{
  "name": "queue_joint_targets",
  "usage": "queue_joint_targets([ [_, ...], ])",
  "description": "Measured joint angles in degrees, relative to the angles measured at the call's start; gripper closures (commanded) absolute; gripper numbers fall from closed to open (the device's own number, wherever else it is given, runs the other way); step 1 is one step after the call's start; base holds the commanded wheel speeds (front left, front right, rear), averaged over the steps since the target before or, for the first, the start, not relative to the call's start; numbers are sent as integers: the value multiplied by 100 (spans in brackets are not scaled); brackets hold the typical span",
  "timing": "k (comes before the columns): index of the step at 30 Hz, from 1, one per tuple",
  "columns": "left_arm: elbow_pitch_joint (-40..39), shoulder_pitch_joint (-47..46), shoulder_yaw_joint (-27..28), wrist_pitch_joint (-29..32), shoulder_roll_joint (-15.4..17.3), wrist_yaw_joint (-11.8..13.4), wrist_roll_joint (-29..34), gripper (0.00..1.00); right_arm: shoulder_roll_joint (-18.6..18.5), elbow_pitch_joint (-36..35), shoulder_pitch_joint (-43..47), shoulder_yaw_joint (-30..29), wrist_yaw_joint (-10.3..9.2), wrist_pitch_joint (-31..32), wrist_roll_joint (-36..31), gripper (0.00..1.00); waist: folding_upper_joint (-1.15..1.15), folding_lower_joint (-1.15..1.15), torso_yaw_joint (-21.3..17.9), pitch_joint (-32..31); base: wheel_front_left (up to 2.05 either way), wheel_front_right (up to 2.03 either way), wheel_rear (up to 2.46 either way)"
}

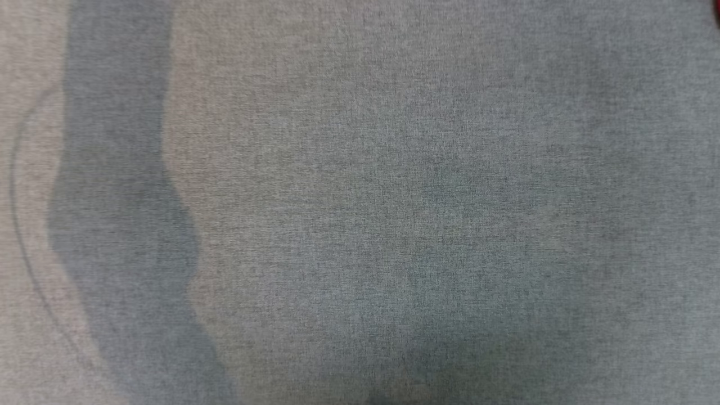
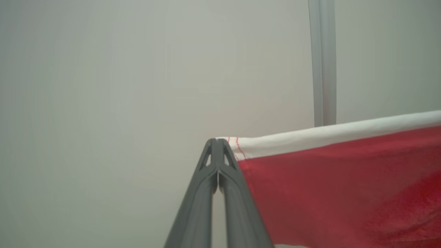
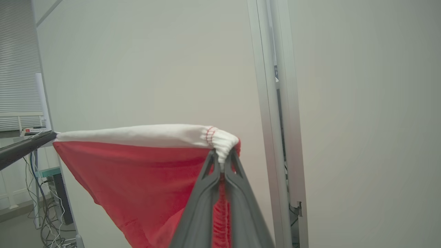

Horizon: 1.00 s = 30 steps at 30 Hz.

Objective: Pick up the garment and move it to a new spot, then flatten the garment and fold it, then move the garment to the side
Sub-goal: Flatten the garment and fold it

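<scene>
The garment [image 2: 337, 193] is red with a white band along its top edge, and it hangs stretched in the air between both grippers. In the left wrist view my left gripper [image 2: 217, 142] is shut on one corner of the white band [image 2: 327, 136]. In the right wrist view my right gripper [image 3: 222, 159] is shut on the bunched other end of the band, and the red cloth [image 3: 137, 186] sags below. The left gripper's dark fingers [image 3: 24, 146] show at that view's left, pinching the far corner. A sliver of red [image 1: 716, 16] touches the head view's top right corner.
The head view looks down on a grey woven table cover [image 1: 394, 214] with a darker shadow band [image 1: 118, 197] at its left. Behind the garment stand a pale wall and an aluminium post [image 3: 275, 120]. Cables [image 3: 44, 213] and window blinds [image 3: 17, 62] lie at the far left.
</scene>
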Motion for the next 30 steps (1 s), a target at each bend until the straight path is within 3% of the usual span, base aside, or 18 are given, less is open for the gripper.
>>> queue_joint_targets([
  [6,-225,1340,-546,169,135,0,-938,100,-160,-155,1218,576,0,-5,163,100,0,0,49,-372,0,0,0],
  [12,-1012,2849,-1033,513,632,0,-1875,100,-294,-593,2614,756,0,-7,249,100,0,0,35,-914,0,0,0],
  [20,-2342,5048,-1305,721,1336,31,-2646,100,-335,-1416,4397,861,0,-7,53,100,0,0,-33,-1767,0,0,0],
  [26,-3510,6436,-1455,978,1764,544,-2905,100,-639,-1774,5397,1296,0,-5,174,100,0,0,-64,-2357,0,0,0],
  [30,-4333,7234,-1483,1351,2216,923,-3212,100,-940,-1890,5912,1741,-1,-7,621,100,0,0,-66,-2647,0,0,0],
])
